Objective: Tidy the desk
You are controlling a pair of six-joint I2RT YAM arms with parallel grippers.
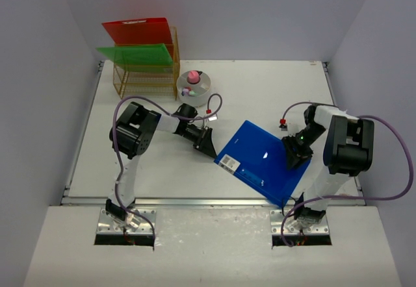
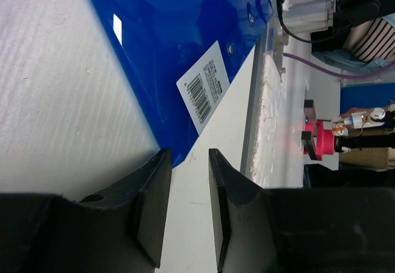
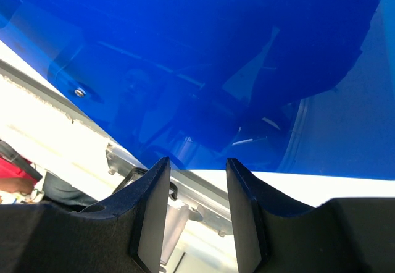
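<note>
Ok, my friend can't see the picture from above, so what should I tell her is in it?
A blue folder with a barcode label lies slanted on the white desk, the left pincer at its left corner and the right pincer at its right edge. At the back left, a gold wire rack holds a red folder and a green folder.

The top view is bright, evenly lit from above and sharp; the desk [image 1: 260, 86] shows only soft, short shadows beneath the arms [image 1: 140, 137]; a small white glare spot sits mid-surface on the blue folder [image 1: 260, 170]; in the left wrist view a glare patch lies at 11 o'clock, the dark fingers [image 2: 151, 205] at 6 o'clock look soft, and the background at 3 o'clock blurs; the right wrist view carries murky reflections across the glossy blue; 8 o'clock is blown out.
</note>
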